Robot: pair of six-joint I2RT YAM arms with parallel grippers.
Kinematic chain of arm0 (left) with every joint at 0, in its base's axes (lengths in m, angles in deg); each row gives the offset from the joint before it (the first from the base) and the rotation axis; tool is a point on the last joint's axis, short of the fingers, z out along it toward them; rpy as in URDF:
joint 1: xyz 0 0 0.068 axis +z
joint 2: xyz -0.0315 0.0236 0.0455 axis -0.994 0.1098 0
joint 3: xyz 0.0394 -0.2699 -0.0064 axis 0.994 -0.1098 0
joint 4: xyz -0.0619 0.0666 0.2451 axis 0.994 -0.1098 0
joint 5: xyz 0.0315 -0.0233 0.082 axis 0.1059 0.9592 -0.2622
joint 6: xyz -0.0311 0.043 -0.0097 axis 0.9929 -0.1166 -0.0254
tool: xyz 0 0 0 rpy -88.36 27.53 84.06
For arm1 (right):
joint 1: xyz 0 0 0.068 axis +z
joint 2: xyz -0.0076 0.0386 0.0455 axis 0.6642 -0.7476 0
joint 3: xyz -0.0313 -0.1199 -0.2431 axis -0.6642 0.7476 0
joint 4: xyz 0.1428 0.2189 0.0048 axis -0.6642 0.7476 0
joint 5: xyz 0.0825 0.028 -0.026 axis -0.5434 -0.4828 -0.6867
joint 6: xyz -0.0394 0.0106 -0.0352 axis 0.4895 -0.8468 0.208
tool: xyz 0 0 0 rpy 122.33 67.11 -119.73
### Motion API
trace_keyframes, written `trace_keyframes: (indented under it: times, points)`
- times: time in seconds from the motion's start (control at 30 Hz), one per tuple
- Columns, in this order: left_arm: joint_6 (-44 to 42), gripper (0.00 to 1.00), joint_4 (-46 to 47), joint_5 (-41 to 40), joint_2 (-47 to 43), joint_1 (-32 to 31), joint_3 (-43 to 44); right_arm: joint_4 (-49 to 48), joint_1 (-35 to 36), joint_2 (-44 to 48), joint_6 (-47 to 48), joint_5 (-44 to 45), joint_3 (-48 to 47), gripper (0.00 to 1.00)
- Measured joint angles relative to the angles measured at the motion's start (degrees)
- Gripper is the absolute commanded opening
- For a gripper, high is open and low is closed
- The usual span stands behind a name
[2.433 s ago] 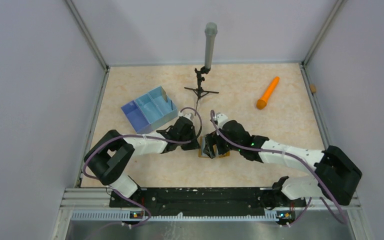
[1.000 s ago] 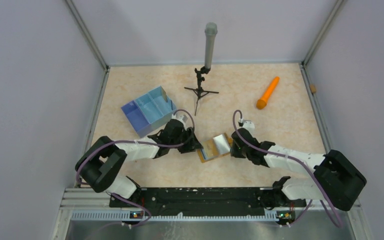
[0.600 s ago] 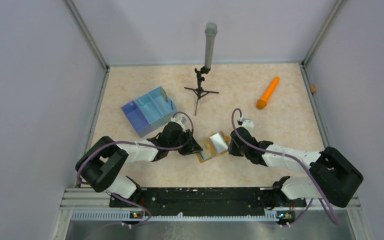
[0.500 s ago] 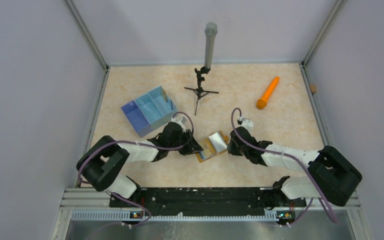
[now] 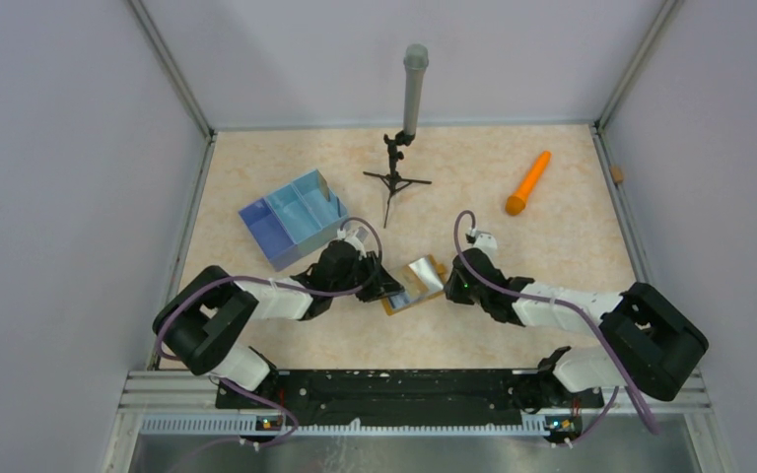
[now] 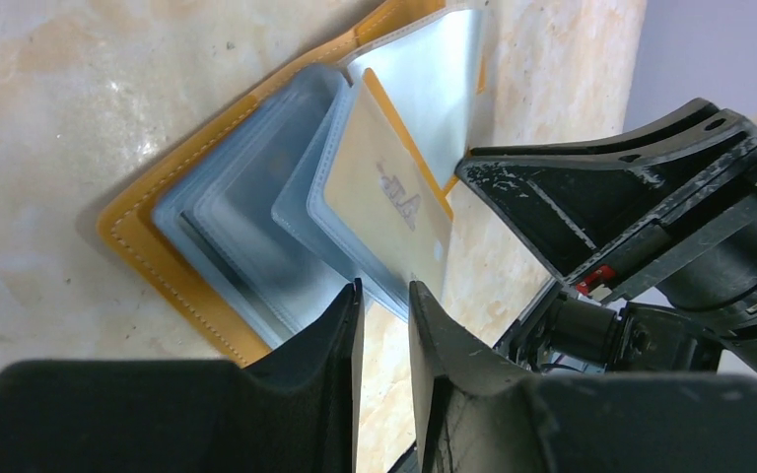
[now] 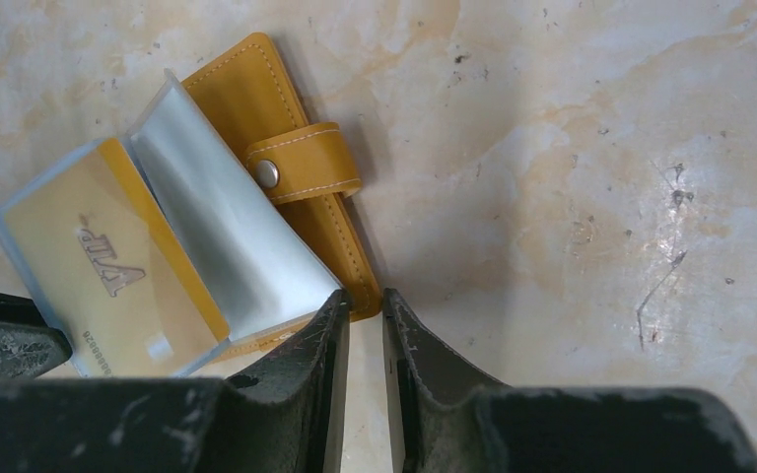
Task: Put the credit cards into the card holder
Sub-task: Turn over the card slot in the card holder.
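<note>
Card holder [image 5: 412,286]: lies open between my grippers.
Credit card [image 7: 108,266]: one gold card sleeved inside the holder, no others visible.
Left gripper [image 6: 382,296]: nearly closed at holder's edge, grip unclear.
Right gripper [image 7: 365,301]: likewise, opposite edge.

The card holder [image 7: 246,99] is mustard-orange, its sleeves [image 7: 222,232] translucent greyish-blue, and the table [image 7: 601,148] marbled beige.

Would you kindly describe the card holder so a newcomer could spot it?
On the beige table, look between the left gripper and right gripper. The card holder lies open there: a mustard-orange wallet with clear sleeves and snap tab, unlike the blue tray or orange stick.
</note>
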Motion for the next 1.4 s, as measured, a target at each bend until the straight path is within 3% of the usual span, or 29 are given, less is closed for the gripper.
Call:
trace_keyframes:
  times: [0.73, 0.93, 1.2, 1.4]
  points:
    - [-2.1, 0.29, 8.3, 0.7, 7.0, 0.0, 7.3, -2.6, 0.0, -0.2, -1.2, -1.7, 1.0, 0.2]
    - [-1.7, 0.29, 13.0, 3.1, 12.5, -0.1, 9.2, -2.7, 0.0, 1.5, -2.2, -2.4, 2.1, 0.36]
    - [-1.7, 0.38, 14.9, 5.6, 16.4, -0.5, 11.5, 3.0, 0.0, 7.8, -3.0, -2.2, 3.4, 0.64]
    - [-2.3, 0.49, 14.9, 6.5, 16.8, -0.6, 11.9, 11.2, 0.0, 15.5, -2.1, -1.0, 4.8, 0.72]
